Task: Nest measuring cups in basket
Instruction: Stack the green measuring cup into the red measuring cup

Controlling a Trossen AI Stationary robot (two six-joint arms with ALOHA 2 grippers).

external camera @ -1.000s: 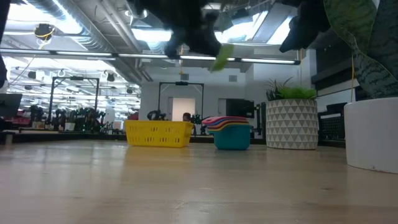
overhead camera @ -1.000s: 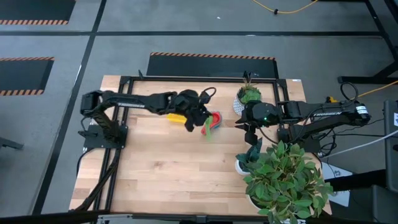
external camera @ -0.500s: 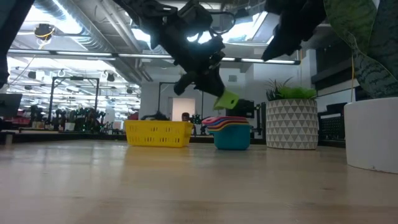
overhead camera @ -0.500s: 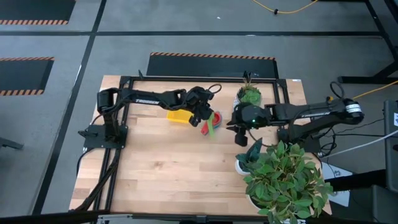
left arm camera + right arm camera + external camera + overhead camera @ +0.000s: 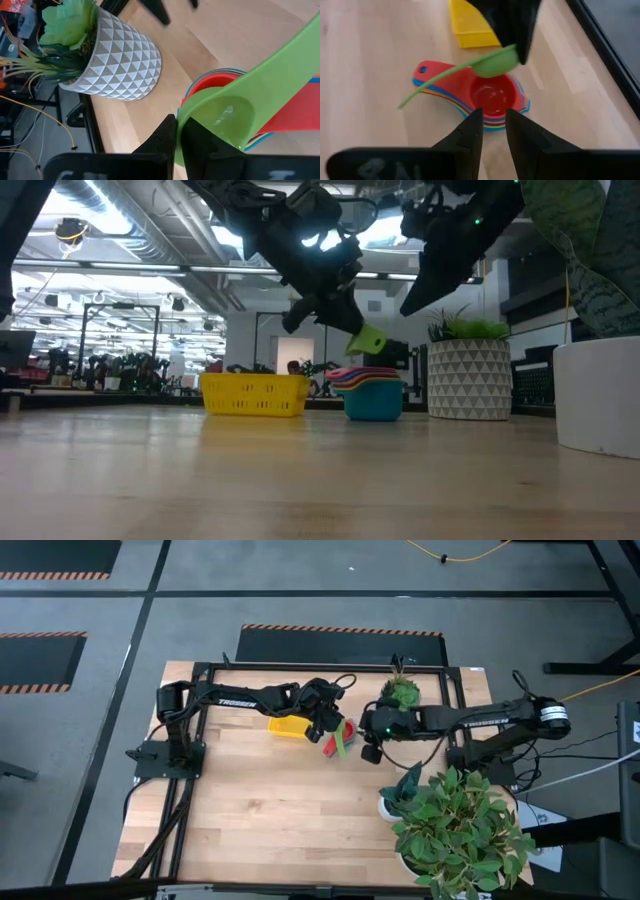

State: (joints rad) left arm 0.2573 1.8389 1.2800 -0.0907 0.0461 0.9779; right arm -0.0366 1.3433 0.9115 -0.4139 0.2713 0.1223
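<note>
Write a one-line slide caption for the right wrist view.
Left claw holds the green measuring cup above the nested cup stack, yellow basket beyond.

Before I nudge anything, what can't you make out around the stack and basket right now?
- Basket contents: low view shows only its wall; left claw overhangs it from above.
- Cups below the red cup: mostly rims show.
- Green cup clearance above the stack: unclear.

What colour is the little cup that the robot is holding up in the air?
The cup is bright green, clearest in the right wrist view, where it hangs over the red-topped stack.
</note>
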